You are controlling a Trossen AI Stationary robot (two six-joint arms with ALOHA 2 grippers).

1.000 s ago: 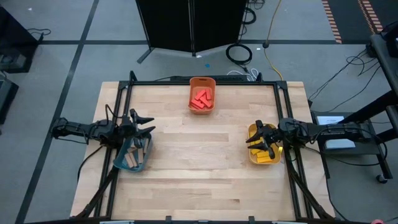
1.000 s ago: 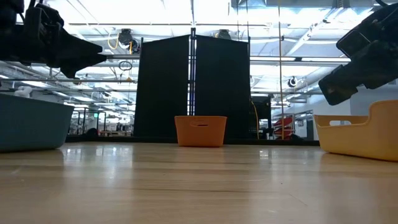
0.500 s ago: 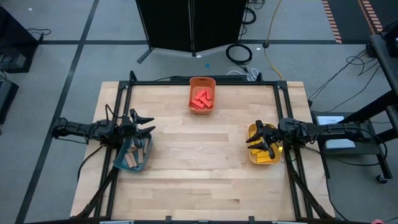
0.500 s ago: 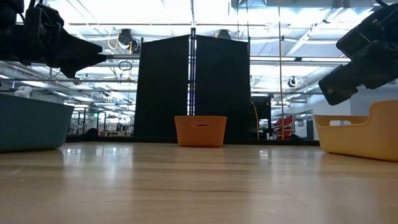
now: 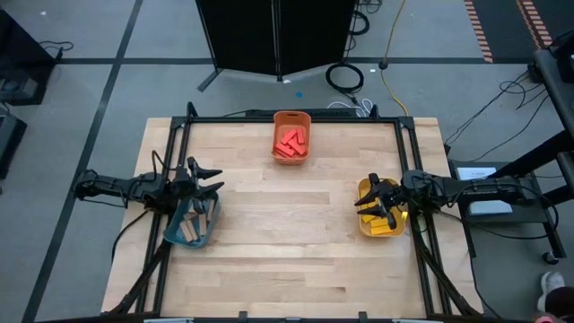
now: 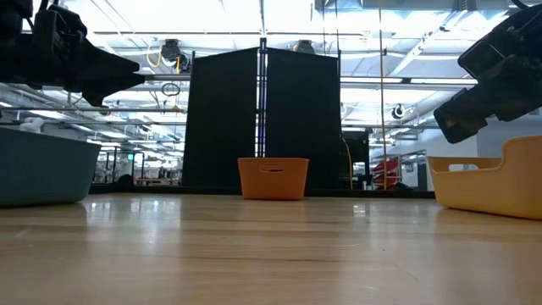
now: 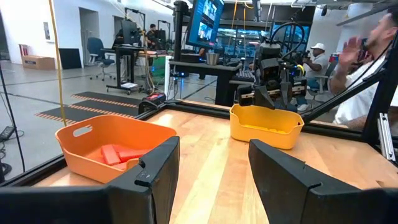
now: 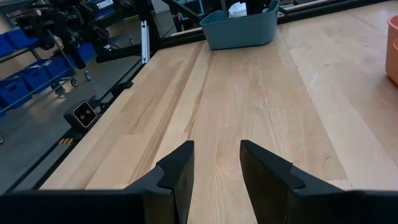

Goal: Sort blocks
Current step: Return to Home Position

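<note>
L jaws spread apart, empty, hovering over the teal bin (image 5: 169, 235) at the left edge of the tabletop (image 5: 287, 242), tan blocks (image 5: 190, 231) inside. R jaws likewise parted & empty above the yellow bin (image 5: 363, 224) w/ yellow blocks (image 5: 387, 231). Far edge, centre: orange bin (image 5: 291, 115) w/ red blocks (image 5: 291, 144).

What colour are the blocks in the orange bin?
Red; the blocks show best in the high view.

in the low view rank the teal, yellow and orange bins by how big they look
1. teal bin and yellow bin, about alike; both near the camera and cropped
2. orange bin, smallest, but farthest away
</note>
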